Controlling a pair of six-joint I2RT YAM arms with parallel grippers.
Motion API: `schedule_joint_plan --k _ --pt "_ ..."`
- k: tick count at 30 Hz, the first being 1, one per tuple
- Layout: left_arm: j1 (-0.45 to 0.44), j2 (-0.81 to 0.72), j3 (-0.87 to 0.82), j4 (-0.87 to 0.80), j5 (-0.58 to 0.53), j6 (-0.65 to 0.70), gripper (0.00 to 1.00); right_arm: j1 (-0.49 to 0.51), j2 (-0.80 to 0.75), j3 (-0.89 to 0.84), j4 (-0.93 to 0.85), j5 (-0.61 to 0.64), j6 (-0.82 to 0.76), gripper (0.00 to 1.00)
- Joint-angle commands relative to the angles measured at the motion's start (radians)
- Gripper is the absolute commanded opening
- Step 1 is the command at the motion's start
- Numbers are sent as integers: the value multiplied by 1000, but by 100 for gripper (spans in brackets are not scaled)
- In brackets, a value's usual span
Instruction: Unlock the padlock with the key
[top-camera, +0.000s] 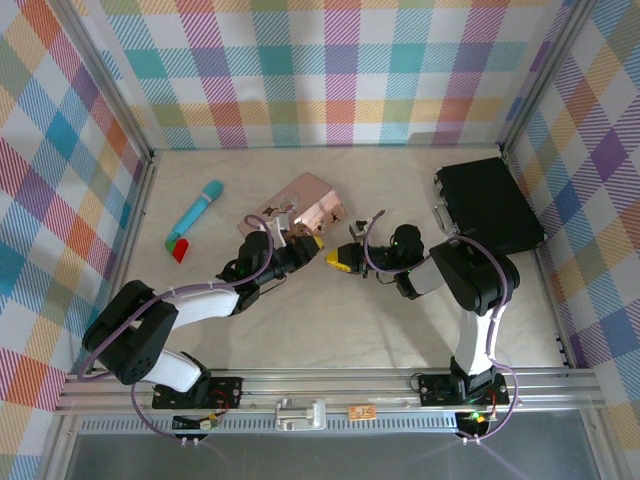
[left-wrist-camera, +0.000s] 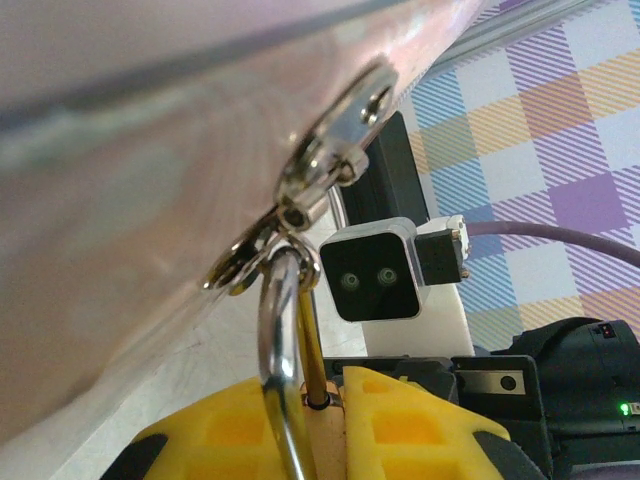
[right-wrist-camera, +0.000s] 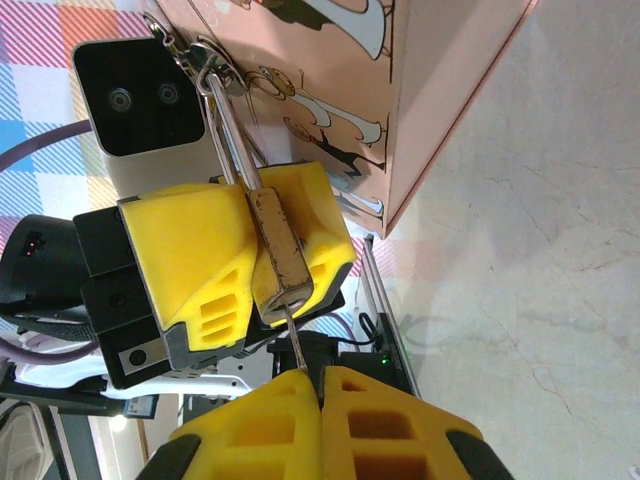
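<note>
The small brass padlock (right-wrist-camera: 280, 255) is clamped between the yellow fingers (right-wrist-camera: 200, 250) of my left gripper (left-wrist-camera: 325, 390), which is shut on its body. Its steel shackle (left-wrist-camera: 274, 340) loops through the clasp (left-wrist-camera: 300, 195) of the pink picture tin (right-wrist-camera: 400, 80). My right gripper (right-wrist-camera: 320, 378) is shut on the thin grey key (right-wrist-camera: 298, 345). The key's tip enters the bottom end of the padlock. In the top view both grippers, left (top-camera: 303, 243) and right (top-camera: 343, 260), meet just in front of the pink tin (top-camera: 312, 200).
A long turquoise tube (top-camera: 197, 209) with a red piece (top-camera: 180, 250) lies at the left. A black case (top-camera: 490, 205) sits at the back right. Checked walls close the table on three sides. Bare tabletop (top-camera: 340, 330) lies in front of the arms.
</note>
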Motion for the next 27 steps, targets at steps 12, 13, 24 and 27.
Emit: schedule_joint_plan --k 12,13,24,27 --pt "-47 93 60 333 438 -86 0 -22 20 102 31 101 133 0" --pt "-47 112 65 371 456 -116 0 -27 22 109 31 97 126 0" --pt "-45 67 83 215 465 -98 0 -94 -111 125 -322 91 -205 0" --pt "-41 13 94 93 442 -41 0 -111 -187 131 -492 111 -309 0"
